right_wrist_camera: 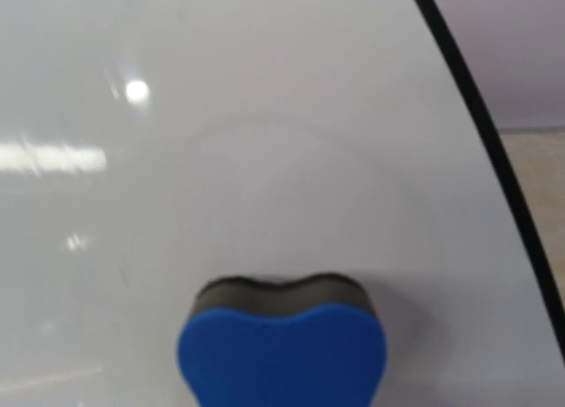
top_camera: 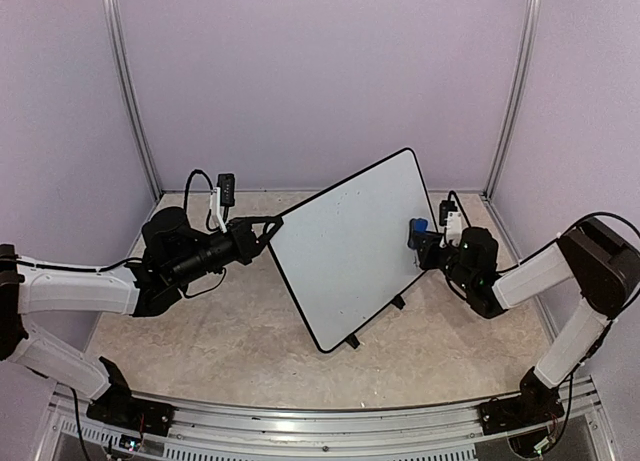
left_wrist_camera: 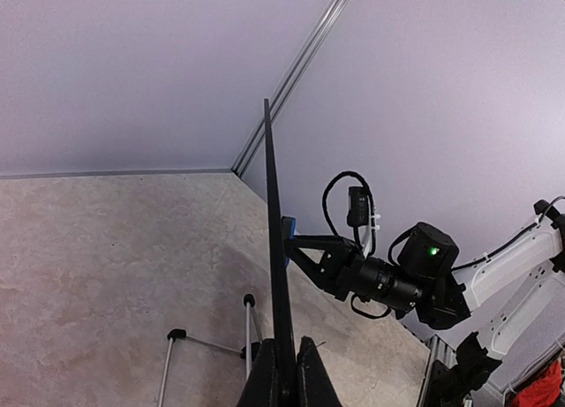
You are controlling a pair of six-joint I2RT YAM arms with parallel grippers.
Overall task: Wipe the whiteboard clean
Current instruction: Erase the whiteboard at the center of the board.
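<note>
1. Midway across the bench [top_camera: 230, 331], the whiteboard [top_camera: 350, 246] stood propped on its small black feet [top_camera: 352, 341]. It leaned back and sat skewed, its near corner low toward the arms and its far corner high against the pale walls [top_camera: 320, 71].
2. At the board's left edge, the left gripper [top_camera: 270, 224] was closed tight on the thin black rim. The left wrist view showed the board edge-on, pinched between the two fingers [left_wrist_camera: 311, 376].
3. On the opposite side, the right gripper [top_camera: 425, 243] was clamped on a blue-and-black eraser [top_camera: 418, 228]. It held the block at the board's right edge, about halfway up.
4. From the right wrist, the eraser's dark felt face lay flat against the glossy white surface, its blue back toward the camera. The rim [right_wrist_camera: 494, 151] curved down just to its right.
5. Soft light reflections lay across the board's face, and a faint arc-shaped smear showed above the eraser.
</note>
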